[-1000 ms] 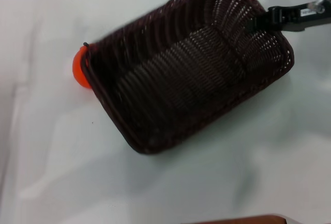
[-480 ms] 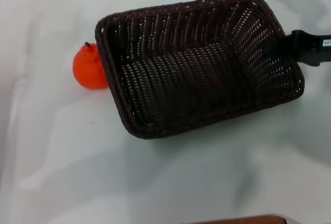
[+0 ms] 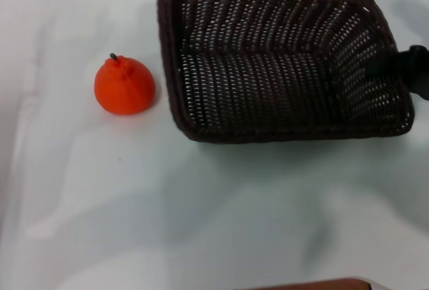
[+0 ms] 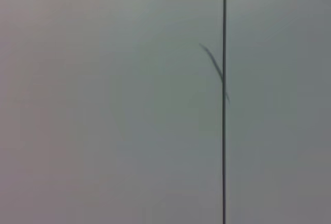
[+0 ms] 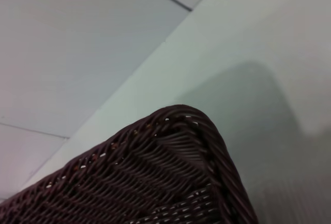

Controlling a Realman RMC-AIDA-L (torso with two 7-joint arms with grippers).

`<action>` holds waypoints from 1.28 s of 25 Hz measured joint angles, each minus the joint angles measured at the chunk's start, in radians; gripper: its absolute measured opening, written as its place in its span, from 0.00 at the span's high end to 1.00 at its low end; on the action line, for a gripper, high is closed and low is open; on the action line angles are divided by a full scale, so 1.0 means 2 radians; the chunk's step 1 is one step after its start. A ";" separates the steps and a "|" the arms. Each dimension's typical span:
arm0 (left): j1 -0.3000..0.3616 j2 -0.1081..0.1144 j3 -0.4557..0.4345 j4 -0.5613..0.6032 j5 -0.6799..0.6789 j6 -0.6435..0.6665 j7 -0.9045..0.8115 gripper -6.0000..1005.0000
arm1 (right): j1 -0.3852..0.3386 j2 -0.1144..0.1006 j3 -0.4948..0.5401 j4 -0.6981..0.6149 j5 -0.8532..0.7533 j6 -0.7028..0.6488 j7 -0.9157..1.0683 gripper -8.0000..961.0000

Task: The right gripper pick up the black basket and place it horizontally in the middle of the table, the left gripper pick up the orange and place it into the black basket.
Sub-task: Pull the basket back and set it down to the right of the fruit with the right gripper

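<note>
jaws: right gripper [image 3: 410, 69] is clamped on the right end wall of the black basket [image 3: 281, 69]; left gripper is out of sight, its grip unknown.
head view: basket lies nearly level across the far middle of the table [image 3: 201, 223], open side up. the orange [image 3: 125, 86] sits just beside its left end, apart from it.
left wrist view: only a plain pale surface with a thin dark line [image 4: 224, 131].
right wrist view: a braided corner of the basket's rim [image 5: 191, 125] above the table's edge.
risk: if the grip slips on release, the basket could swing left and knock the orange rolling.
change: a second ago the basket was tilted diagonally and hid most of the orange; now it is squared up and the orange is fully clear.
</note>
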 joint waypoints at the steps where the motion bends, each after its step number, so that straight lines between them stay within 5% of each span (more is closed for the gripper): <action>1: -0.001 0.000 0.000 0.000 0.000 0.000 0.000 0.10 | 0.000 0.000 0.000 -0.005 -0.007 0.000 0.005 0.79; 14: -0.009 0.001 0.005 -0.003 0.001 0.005 0.000 0.10 | 0.017 -0.005 -0.005 -0.023 -0.047 0.001 0.054 0.79; 19: -0.014 0.003 0.007 -0.005 0.001 0.006 0.000 0.10 | 0.029 -0.006 -0.005 -0.010 -0.046 0.003 0.052 0.58; 22: -0.016 0.004 0.007 -0.006 0.000 0.009 0.000 0.10 | 0.034 -0.006 -0.006 -0.009 -0.043 0.006 0.052 0.36; 32: -0.010 0.003 0.007 -0.011 0.001 0.010 0.000 0.10 | 0.044 -0.007 -0.004 0.007 -0.036 0.018 0.048 0.36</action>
